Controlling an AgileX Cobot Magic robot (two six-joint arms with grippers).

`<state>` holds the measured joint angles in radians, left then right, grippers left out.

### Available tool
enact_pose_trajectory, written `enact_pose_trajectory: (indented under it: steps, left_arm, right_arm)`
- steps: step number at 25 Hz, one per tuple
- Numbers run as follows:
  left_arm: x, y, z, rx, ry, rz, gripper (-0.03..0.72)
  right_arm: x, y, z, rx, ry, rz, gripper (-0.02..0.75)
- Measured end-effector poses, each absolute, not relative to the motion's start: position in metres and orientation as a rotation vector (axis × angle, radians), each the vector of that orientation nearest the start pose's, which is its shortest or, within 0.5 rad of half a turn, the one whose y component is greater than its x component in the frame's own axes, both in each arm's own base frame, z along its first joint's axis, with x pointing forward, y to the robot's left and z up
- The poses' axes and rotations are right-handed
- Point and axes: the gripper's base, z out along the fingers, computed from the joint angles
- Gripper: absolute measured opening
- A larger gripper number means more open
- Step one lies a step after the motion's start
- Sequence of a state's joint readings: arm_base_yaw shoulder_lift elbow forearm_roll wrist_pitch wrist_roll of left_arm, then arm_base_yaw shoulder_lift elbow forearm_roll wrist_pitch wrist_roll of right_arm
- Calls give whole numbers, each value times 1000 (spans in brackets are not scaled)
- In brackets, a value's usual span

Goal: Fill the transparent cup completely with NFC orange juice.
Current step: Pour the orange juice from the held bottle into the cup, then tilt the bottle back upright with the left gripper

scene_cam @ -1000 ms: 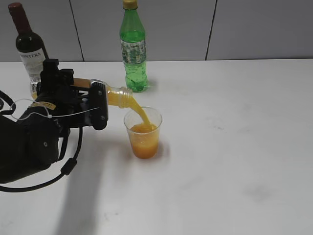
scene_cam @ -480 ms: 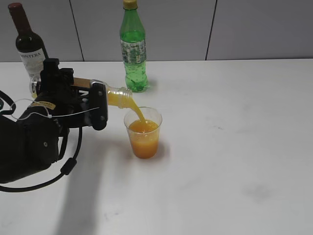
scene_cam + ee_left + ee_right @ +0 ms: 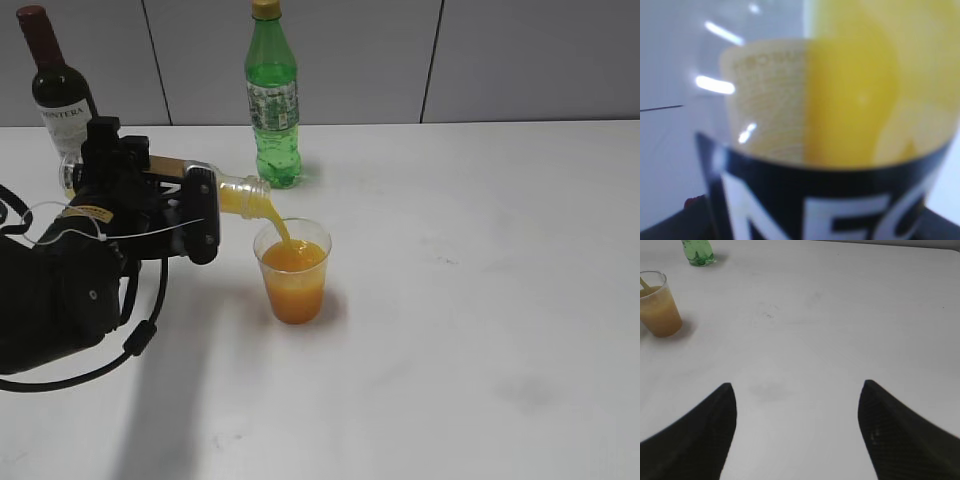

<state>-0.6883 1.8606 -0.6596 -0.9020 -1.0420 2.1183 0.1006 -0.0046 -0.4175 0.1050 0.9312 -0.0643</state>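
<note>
- Orange juice point(image 3: 283, 232) falls in a thin stream from the bottle point(image 3: 240, 196), which lies near level, long axis left to right, mouth just above the cup point(image 3: 294, 272) rim; left fingers point(image 3: 200, 215) pinch it. Cup mostly full, headroom slight; surface point(image 3: 480, 300) right of it open.
- Left wrist: bottle point(image 3: 840, 125) fills view, label lowermost.
- Right wrist: right fingers point(image 3: 795, 432) spread, idle, well apart from the cup point(image 3: 659, 304).

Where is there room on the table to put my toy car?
The table is bare right of the transparent cup and in front of it. It's crowded on the left: the left gripper pours there, wine bottle and green bottle behind.
</note>
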Motion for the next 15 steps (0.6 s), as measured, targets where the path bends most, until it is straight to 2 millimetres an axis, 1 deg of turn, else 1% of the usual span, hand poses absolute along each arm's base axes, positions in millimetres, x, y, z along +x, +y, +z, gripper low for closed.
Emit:
enact_pose_trajectory:
  steps: [3, 8, 15]
  left_arm:
    - [280, -151, 148, 1466, 1339, 1259, 464]
    - [281, -152, 149, 1354, 1388, 1175, 464]
    - [280, -158, 151, 1132, 1472, 965, 464]
  right_arm:
    - [8, 8, 265, -156, 1985, 148, 587]
    - [8, 8, 265, -156, 1985, 148, 587]
    - [8, 8, 265, -156, 1985, 148, 587]
